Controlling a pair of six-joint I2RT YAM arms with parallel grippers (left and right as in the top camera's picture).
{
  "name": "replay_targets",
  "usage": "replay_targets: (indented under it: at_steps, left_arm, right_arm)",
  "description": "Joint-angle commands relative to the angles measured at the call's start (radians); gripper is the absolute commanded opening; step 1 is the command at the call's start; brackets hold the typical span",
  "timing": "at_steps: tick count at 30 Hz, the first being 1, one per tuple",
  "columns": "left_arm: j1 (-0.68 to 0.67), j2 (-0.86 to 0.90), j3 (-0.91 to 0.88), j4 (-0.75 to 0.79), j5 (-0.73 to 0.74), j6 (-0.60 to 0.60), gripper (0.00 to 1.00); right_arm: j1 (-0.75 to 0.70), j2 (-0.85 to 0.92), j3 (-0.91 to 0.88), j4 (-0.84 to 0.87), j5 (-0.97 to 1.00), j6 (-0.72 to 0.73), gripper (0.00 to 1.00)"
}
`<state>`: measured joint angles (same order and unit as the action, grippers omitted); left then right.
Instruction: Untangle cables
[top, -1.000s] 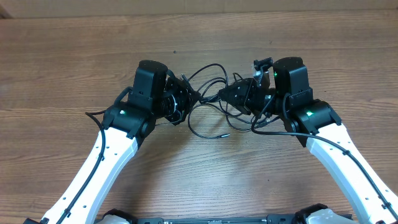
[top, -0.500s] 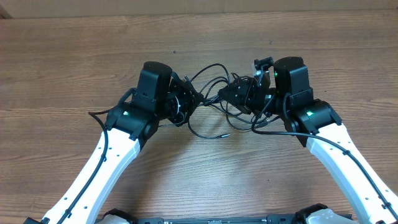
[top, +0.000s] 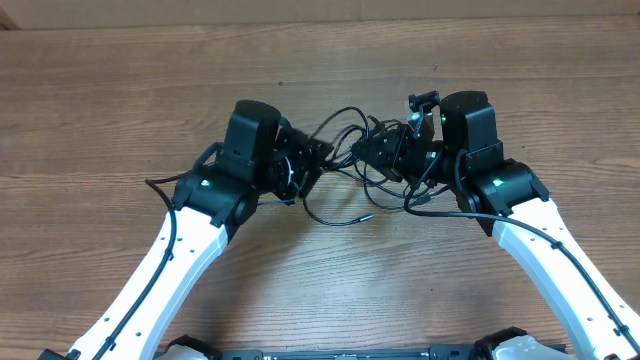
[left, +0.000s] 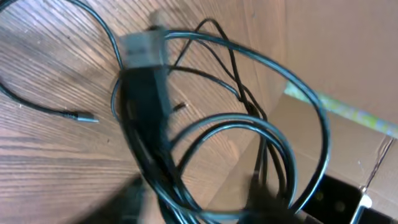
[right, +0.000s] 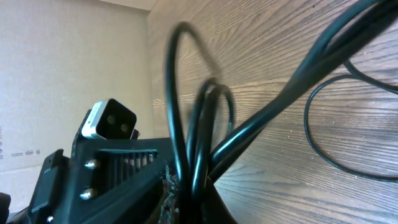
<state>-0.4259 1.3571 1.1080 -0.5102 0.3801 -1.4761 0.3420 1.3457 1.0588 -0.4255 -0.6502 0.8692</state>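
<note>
The cables (top: 340, 128) are thin black cords looped in a tangle between my two grippers at mid-table. One loose end with a small plug (top: 364, 215) trails toward the front. My left gripper (top: 306, 163) is at the tangle's left side. In the left wrist view its blurred fingers stand apart, with cable loops (left: 249, 130) running between them and a silvery-grey plug (left: 140, 48) just beyond. My right gripper (top: 376, 152) is on the tangle's right side. In the right wrist view it (right: 200, 200) is shut on several cable strands (right: 205, 143).
The wooden table (top: 120, 90) stretches around the arms. A cardboard wall (right: 68, 56) stands behind it. The left arm's wrist camera (right: 109, 119) shows close by in the right wrist view. Each arm's own thicker wire (top: 425, 200) hangs at its wrist.
My left gripper has shifted right toward the tangle and its jaws have opened. The right gripper has held its place and its grip, and the loops between them have bunched slightly.
</note>
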Motion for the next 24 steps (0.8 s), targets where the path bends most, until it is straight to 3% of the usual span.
replay_targets:
  at_steps: [1, 2, 5, 14, 24]
  left_arm:
    - [-0.006, 0.003, 0.018, -0.003, -0.043, 0.18, 0.89]
    - [-0.006, 0.003, 0.018, -0.003, -0.049, 0.235, 1.0]
    - [-0.006, 0.003, 0.018, -0.003, -0.047, 0.337, 1.0]
    - [-0.005, 0.002, 0.018, -0.003, -0.048, 0.34, 1.0]
    - [-0.005, 0.002, 0.018, -0.006, -0.047, 0.339, 1.0]
  right_arm:
    - [-0.005, -0.002, 0.021, 0.018, -0.001, -0.004, 0.04]
    - [-0.011, -0.002, 0.021, 0.018, -0.001, 0.0, 0.04]
    - [-0.032, -0.002, 0.021, 0.018, -0.002, 0.039, 0.04]
    - [-0.082, -0.002, 0.021, -0.008, -0.001, 0.137, 0.04]
    - [-0.159, -0.002, 0.021, -0.008, -0.001, 0.392, 0.04]
